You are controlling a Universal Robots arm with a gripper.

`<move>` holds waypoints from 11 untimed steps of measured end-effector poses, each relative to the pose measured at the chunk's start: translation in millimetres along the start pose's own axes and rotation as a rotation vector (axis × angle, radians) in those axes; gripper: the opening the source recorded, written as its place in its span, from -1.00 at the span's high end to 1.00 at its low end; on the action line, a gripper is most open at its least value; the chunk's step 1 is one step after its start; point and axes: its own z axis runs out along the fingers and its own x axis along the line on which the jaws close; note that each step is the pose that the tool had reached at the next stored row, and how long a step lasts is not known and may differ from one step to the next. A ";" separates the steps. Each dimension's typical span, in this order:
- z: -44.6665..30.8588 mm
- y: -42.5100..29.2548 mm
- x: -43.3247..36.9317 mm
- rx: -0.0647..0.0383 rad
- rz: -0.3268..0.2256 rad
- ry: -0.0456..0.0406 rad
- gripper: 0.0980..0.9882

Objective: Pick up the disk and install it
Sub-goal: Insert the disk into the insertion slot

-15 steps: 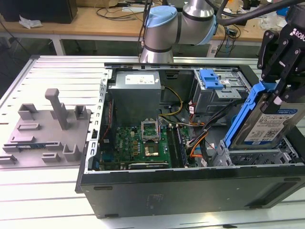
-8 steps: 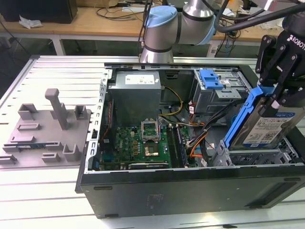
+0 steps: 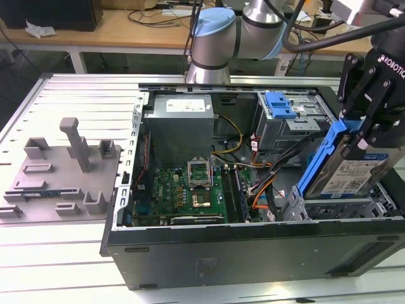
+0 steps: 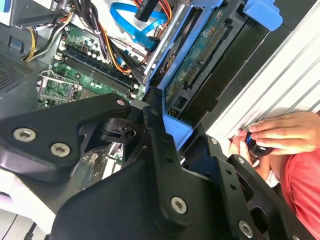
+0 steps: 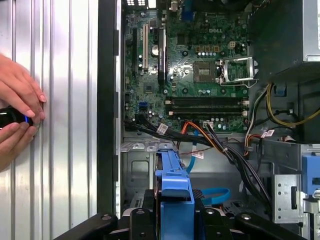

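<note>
Disk (image 3: 355, 177), flat silver in bright blue plastic carrier, tilted, clamped by black pincer (image 3: 365, 136) over grey metal bay (image 3: 380, 204) at black case (image 3: 253, 253) edge.

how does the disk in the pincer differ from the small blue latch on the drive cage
The disk carries a silver labelled drive body in its blue bracket; the blue latch is plastic alone. The disk is larger, the latch smaller. The disk hangs tilted in the pincer; the latch sits on the drive cage. Both have bright blue plastic.
</note>
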 end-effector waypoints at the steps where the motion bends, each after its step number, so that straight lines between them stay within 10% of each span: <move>1: 1.3 0.0 0.1 0.000 0.000 -0.0001 0.40; 11: 17.1 -0.3 0.5 0.000 0.000 0.0000 0.40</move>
